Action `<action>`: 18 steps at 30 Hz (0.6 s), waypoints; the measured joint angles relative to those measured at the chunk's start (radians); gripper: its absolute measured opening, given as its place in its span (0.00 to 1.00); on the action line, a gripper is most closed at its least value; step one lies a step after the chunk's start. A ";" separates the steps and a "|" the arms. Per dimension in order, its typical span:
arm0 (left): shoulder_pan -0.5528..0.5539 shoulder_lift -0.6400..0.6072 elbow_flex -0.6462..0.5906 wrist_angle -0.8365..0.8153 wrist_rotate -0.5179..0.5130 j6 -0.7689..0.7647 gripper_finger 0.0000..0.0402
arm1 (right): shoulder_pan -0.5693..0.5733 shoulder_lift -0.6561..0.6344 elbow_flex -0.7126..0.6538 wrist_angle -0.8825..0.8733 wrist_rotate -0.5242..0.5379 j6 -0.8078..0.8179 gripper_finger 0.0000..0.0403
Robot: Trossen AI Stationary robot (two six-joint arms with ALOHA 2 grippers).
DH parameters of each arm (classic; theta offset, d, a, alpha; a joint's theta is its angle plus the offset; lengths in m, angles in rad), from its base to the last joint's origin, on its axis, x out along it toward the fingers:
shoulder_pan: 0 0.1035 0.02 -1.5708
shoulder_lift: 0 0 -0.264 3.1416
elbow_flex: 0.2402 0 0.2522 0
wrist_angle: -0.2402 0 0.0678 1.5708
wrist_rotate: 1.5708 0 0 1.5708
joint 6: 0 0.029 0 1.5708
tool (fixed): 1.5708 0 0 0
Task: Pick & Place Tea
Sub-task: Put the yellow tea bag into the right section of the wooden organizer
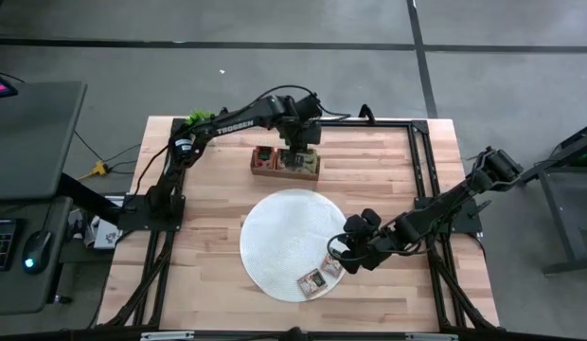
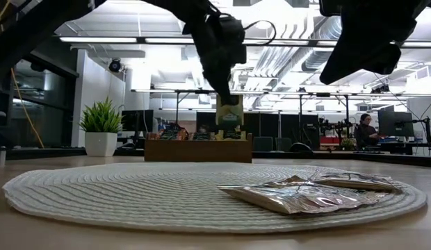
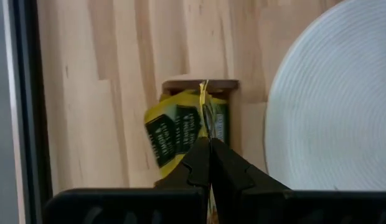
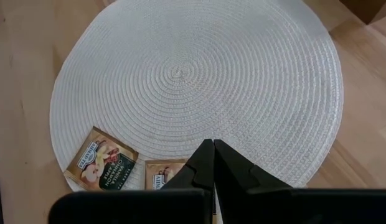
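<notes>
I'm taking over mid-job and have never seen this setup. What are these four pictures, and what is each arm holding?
Two dark robot arms work at a light wooden table. One picture looks down from overhead, one looks level across the tabletop, and two come from cameras on the wrists. The left gripper is shut on a yellow-green tea packet above the brown wooden tray. The right gripper, shut and empty, hovers over the round white woven mat, where two tan tea packets lie near its edge.

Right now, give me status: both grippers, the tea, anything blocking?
Left gripper shut on yellow tea packet, hanging above the wooden tray. Right gripper shut, empty, over the mat. Two packets on the mat. Nothing blocking.
</notes>
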 joint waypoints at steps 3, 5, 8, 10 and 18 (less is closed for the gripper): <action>0.021 0.002 0.000 0.002 0.012 0.001 0.00 | 0.000 0.000 0.000 0.000 0.002 -0.001 0.00; 0.028 0.002 0.000 0.013 0.016 0.006 0.00 | 0.000 0.000 0.000 0.000 0.005 -0.001 0.00; 0.025 0.038 0.003 0.051 0.032 0.006 0.00 | 0.000 0.000 0.000 -0.001 0.016 -0.001 0.00; 0.023 0.059 -0.003 0.025 0.057 0.001 0.00 | 0.000 0.000 0.000 -0.003 0.018 -0.001 0.00; 0.024 0.084 -0.001 0.035 0.037 -0.007 0.00 | 0.000 0.001 -0.001 -0.007 0.017 0.001 0.00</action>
